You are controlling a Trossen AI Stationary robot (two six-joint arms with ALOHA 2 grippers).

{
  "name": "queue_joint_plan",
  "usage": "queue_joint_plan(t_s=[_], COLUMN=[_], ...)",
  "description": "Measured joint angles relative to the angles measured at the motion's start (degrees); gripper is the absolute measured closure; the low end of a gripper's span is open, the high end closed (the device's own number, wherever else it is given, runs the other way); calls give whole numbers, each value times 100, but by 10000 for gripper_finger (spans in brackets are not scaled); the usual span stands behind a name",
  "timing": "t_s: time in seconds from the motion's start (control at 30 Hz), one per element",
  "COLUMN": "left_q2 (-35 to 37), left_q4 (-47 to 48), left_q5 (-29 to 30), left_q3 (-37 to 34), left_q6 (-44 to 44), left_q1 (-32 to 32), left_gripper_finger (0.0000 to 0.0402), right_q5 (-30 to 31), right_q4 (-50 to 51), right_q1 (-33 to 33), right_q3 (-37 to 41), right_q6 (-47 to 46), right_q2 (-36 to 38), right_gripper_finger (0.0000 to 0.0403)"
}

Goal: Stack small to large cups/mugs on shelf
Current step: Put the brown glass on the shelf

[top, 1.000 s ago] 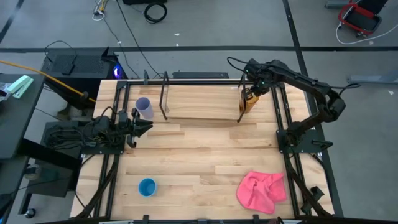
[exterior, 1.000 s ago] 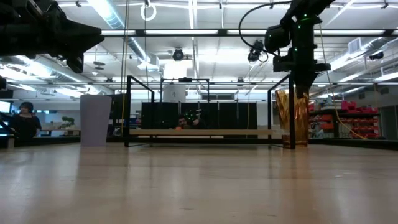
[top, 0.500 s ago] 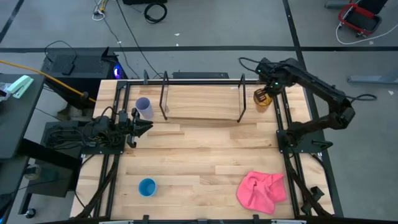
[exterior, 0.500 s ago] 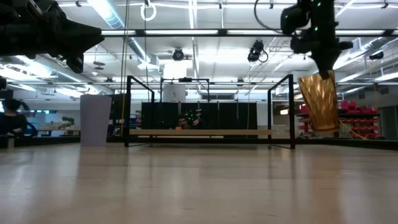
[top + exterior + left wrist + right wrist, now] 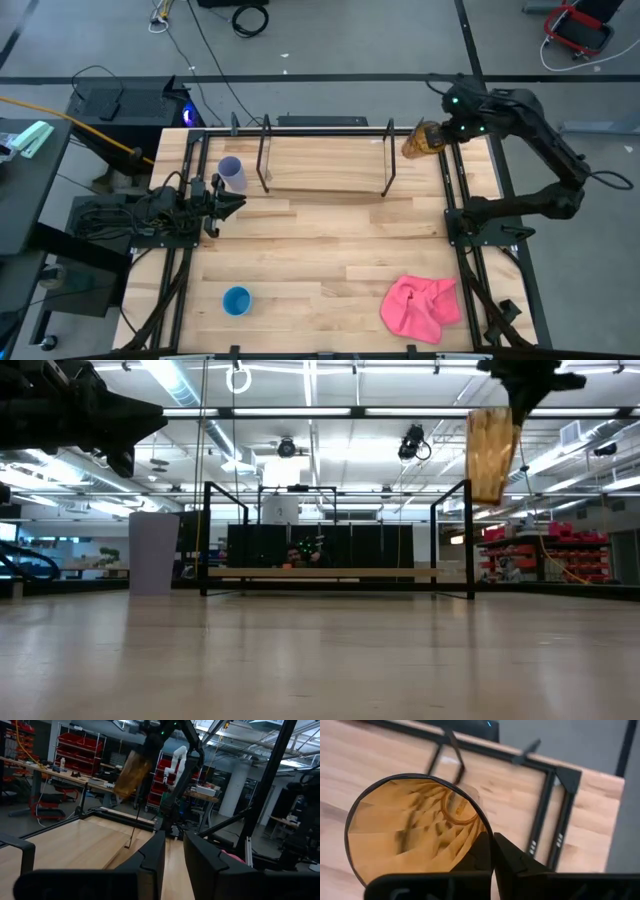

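Amber-orange cup [image 5: 418,141] was off the table, pinched at its rim by the right gripper [image 5: 440,135], up at the far right corner just outside the shelf's right end. In the low view the cup [image 5: 491,455] hung high, its base about level with the shelf's top rods, long axis close to vertical with a slight tilt; the left wrist view showed it [image 5: 132,767] tilted too. Right wrist view looked straight down into the open mouth [image 5: 415,827], one finger inside the wall and one outside, so the grip was on the rim, not around the body. Shelf [image 5: 325,162] ran along the far edge of the table, board bare as far as I could see. Key relation: the shelf board lay to the robot's left of and below the held cup, so my read is the next move is a sideways carry inward over the end frame, then a descent with the base levelled. Right arm was plainly the nearer one for that. Lavender cup [image 5: 232,172] stood upright just outside the shelf's left end, near the left gripper [image 5: 228,204], which was parked at the left edge with fingers closed on nothing. Blue cup [image 5: 237,300] sat upright at the near left, well apart from everything. Pink cloth [image 5: 421,306] lay near right, out of the way. Risk as I judge it: clipping the right end rods on the way in.
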State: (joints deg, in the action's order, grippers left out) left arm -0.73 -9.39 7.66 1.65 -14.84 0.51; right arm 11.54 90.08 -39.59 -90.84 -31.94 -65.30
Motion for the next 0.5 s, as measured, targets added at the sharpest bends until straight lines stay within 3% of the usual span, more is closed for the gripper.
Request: queue_joint_plan(t_s=[0.27, 0.5], left_q2=[0, 0], left_q4=[-2, -2], left_q5=[0, 0], left_q3=[0, 0], left_q6=[-98, -106], left_q1=[0, 1], left_gripper_finger=[330, 324], right_q5=[217, 366], right_q4=[-4, -7], right_q1=[804, 1314], right_q3=[-1100, -2087], right_q6=[-310, -262], right_q2=[-522, -1473], right_gripper_finger=[398, 398])
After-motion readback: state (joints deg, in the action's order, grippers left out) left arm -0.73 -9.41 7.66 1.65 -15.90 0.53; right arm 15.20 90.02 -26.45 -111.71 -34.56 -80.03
